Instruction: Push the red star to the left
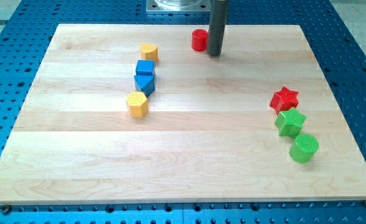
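The red star (284,98) lies at the view's right on the wooden board (183,174). A green star (290,122) touches it just below, and a green cylinder (304,148) sits below that. My tip (215,54) is near the view's top centre, far to the upper left of the red star. It stands just right of a red cylinder (199,40).
A column of blocks stands left of centre: a yellow block (149,52) at the top, a blue cube (145,68), a blue triangular block (144,83) and a yellow hexagon (137,103) at the bottom. A blue perforated table surrounds the board.
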Robot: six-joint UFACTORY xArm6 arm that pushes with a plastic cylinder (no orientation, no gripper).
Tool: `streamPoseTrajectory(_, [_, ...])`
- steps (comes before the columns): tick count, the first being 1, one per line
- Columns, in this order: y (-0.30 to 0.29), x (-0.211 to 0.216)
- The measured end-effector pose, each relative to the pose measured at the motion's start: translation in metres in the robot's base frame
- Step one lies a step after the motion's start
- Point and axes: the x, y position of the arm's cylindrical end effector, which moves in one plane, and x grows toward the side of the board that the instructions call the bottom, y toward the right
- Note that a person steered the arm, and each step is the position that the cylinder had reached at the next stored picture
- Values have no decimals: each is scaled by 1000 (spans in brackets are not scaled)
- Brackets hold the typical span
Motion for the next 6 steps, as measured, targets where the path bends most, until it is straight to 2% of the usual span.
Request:
streamPoseTrajectory(1, [17, 8])
streamPoseTrajectory(2, [131, 54])
streamPoseTrajectory(3, [205, 131])
streamPoseTrajectory(4, [174, 169])
streamPoseTrajectory(5, [94, 160])
streamPoseTrajectory(6, [55, 172])
